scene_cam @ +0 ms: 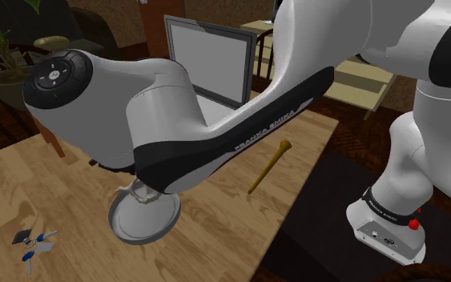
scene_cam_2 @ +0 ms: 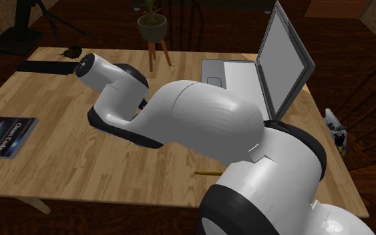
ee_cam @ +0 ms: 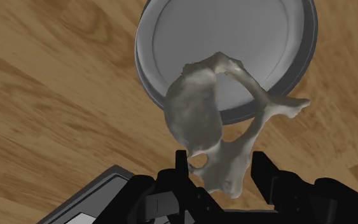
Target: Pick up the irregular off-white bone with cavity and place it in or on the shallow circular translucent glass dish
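Gripper (ee_cam: 220, 163): clamped on one end of the bone (ee_cam: 199, 114).
Bone: projected beyond the fingertips, over the dish (ee_cam: 234, 38) rim.
Dish: rested on the table (scene_cam: 215, 232).

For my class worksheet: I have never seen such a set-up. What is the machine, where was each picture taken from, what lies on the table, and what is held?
It is a white robot arm. Two pictures come from cameras looking over the wooden table; the third looks along its black gripper. An open laptop, a book, a thin golden stick and a grey dish lie there. The gripper holds an off-white bone above the dish.
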Tool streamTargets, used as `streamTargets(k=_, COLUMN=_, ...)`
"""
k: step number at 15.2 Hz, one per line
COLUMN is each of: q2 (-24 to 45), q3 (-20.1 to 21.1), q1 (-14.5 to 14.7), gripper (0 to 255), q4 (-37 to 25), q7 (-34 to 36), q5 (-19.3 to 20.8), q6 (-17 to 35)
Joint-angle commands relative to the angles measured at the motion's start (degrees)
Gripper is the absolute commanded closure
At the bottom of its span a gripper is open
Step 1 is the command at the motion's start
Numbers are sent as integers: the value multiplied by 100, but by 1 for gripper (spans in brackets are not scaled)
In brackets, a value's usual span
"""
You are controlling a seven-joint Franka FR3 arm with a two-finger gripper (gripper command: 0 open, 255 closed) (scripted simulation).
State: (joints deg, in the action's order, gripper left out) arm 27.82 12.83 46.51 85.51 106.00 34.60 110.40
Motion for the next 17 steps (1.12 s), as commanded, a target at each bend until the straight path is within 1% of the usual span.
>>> streamTargets(k=1, q2=56, q3=1, q1=36, gripper=255, q4=-14, q7=64, q5=20, q6=14)
streamTargets(k=15, q2=483, q3=-107, q1=50, gripper=255, q4=404, q7=516, q5=285, q6=749)
streamTargets(k=17, q2=483, q3=-107, q1=50, gripper=255, q4=404, q7=516, q5=285, q6=749)
